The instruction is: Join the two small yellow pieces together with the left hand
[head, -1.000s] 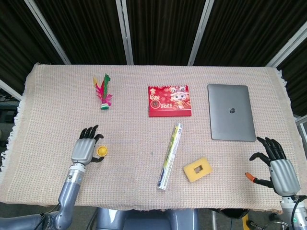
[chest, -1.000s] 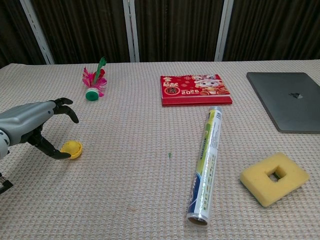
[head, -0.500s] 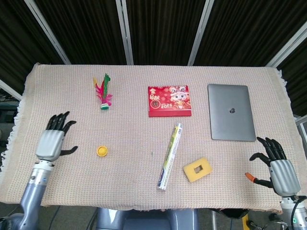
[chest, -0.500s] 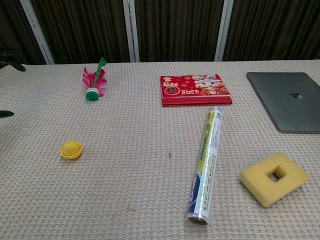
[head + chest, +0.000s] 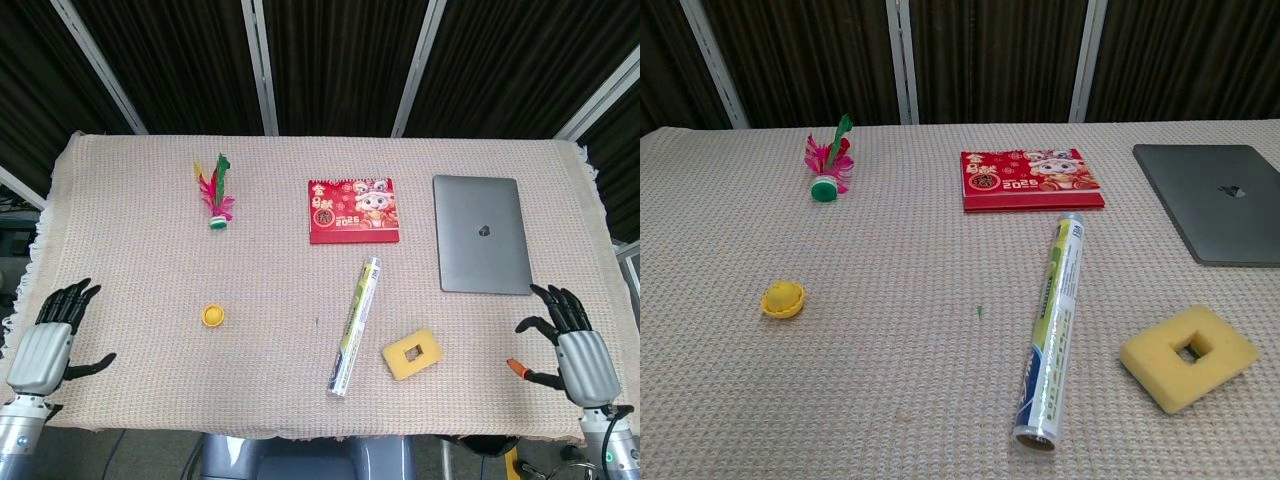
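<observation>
The small yellow piece (image 5: 212,316) lies alone on the woven cloth, left of centre; the chest view shows the yellow piece (image 5: 782,299) as a dome sitting in a slightly wider rim. My left hand (image 5: 45,351) is at the table's front left corner, well to the left of it, fingers spread and holding nothing. My right hand (image 5: 577,347) is at the front right corner, fingers spread, empty. Neither hand appears in the chest view.
A feather shuttlecock (image 5: 215,192) lies at the back left, a red calendar (image 5: 353,210) mid-back, a grey laptop (image 5: 481,247) at right. A foil roll (image 5: 355,324) and a yellow sponge block (image 5: 411,354) lie near the front. The tip of my right hand's thumb is orange.
My left hand has let go of the yellow piece and drawn back left and toward the front corner, leaving the chest view. The yellow piece stays put. The right hand barely shifted.
</observation>
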Robot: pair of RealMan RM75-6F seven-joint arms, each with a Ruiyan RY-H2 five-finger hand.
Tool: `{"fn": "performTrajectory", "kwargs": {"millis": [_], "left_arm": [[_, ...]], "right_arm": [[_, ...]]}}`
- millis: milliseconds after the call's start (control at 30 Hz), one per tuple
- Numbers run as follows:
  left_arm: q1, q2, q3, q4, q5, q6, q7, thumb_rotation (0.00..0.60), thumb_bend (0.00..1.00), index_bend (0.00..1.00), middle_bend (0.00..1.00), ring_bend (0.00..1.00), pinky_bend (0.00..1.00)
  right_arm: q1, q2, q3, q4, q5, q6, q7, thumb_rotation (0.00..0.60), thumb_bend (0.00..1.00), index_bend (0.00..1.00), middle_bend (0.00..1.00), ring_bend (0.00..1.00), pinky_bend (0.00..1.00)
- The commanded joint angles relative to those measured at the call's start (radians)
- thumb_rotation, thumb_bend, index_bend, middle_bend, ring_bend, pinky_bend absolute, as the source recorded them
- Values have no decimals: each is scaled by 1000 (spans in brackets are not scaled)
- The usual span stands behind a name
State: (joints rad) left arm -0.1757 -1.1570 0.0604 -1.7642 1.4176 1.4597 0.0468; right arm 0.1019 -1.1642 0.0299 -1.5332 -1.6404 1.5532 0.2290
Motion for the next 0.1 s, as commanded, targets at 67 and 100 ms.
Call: {"fn": "performTrajectory", "kwargs": {"millis": [67,100], "left_arm": [[5,4,-7,1,10,-9,7,600,131,72,0,0,0],[5,4,-8,1,13,-11,9,600,130,72,0,0,0]], "right_arm": [[0,2,-1,-1,2,-2,3,600,0,460,74,0,0],[0,2,-1,-1,2,-1,3,600,0,460,74,0,0]]}}
